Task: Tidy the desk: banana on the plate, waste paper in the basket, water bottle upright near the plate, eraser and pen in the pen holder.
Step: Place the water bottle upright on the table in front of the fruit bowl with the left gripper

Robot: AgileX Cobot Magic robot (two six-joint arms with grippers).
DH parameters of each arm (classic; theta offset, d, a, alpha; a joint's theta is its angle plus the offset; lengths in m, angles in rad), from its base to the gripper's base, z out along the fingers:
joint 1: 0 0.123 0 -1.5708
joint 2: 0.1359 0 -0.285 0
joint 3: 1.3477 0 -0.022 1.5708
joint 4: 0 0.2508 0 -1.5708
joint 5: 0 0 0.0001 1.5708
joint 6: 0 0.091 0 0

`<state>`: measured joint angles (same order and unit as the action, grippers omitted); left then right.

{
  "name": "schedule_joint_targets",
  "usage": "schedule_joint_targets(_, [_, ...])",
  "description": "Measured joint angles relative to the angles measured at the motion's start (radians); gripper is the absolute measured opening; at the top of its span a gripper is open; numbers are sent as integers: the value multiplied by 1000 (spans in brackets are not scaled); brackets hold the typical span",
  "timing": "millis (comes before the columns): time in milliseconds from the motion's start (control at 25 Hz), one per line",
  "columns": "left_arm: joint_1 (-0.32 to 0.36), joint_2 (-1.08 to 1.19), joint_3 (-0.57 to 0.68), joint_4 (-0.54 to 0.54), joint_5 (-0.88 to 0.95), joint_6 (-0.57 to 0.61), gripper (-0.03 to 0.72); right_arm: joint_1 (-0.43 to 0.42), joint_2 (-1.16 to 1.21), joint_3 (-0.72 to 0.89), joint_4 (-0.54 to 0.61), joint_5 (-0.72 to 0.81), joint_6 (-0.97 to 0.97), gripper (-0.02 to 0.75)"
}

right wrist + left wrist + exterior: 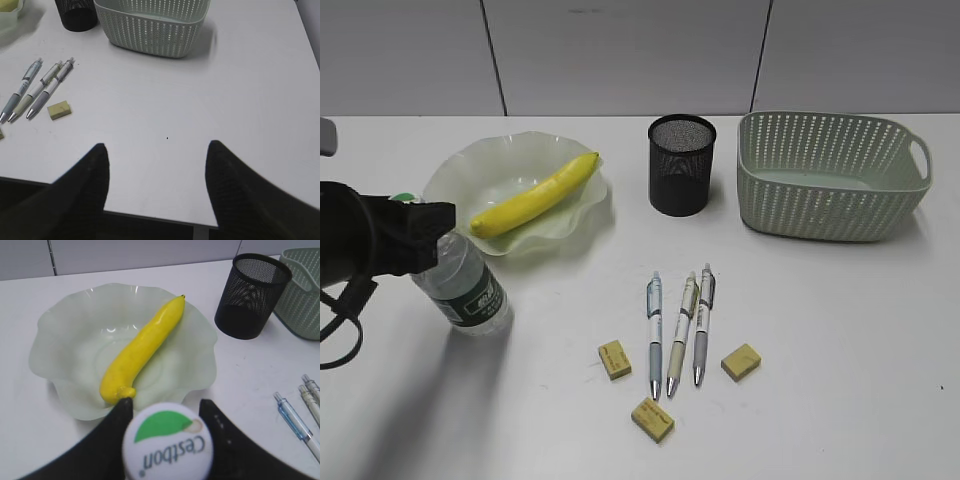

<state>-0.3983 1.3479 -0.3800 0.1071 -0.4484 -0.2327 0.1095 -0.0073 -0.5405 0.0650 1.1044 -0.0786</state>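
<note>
We saw the banana [535,194] lying diagonally in the plate [470,170], its tip pointing toward the back of the desk [840,330]. Just in front of the plate, the left gripper [165,412] had its two black fingers [117,425] on either side of the water bottle [468,283], pinching it at the cap, which in the left wrist view filled the gap between them with its white and green top. In the exterior view the bottle stood on the desk tilted somewhat, its dark green label facing us, close beside the plate's near rim. The pen holder [681,163] stood upright to the right of the plate, and the basket [832,175] sat further right, apart from it. Three pens [679,330] lay side by side in front of the pen holder, with three yellowish erasers [652,419] scattered around their tips, none touching. The right gripper [156,170] hung over bare desk near the front edge, well apart from the basket, its fingers spread wide with nothing between them. We could not find the waste paper in any view.
</note>
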Motion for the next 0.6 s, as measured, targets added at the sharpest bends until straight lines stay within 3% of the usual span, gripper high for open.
schedule_joint_targets(160, [0, 0, -17, 1, 22, 0, 326, 0, 0, 0, 0, 0, 0, 483])
schedule_joint_targets(400, [0, 1, -63, 3, 50, 0, 557, 0, 0, 0, 0, 0, 1, 483])
schedule_joint_targets(600, [0, -59, -71, 4, 102, 0, 580, 0, 0, 0, 0, 0, 1, 483])
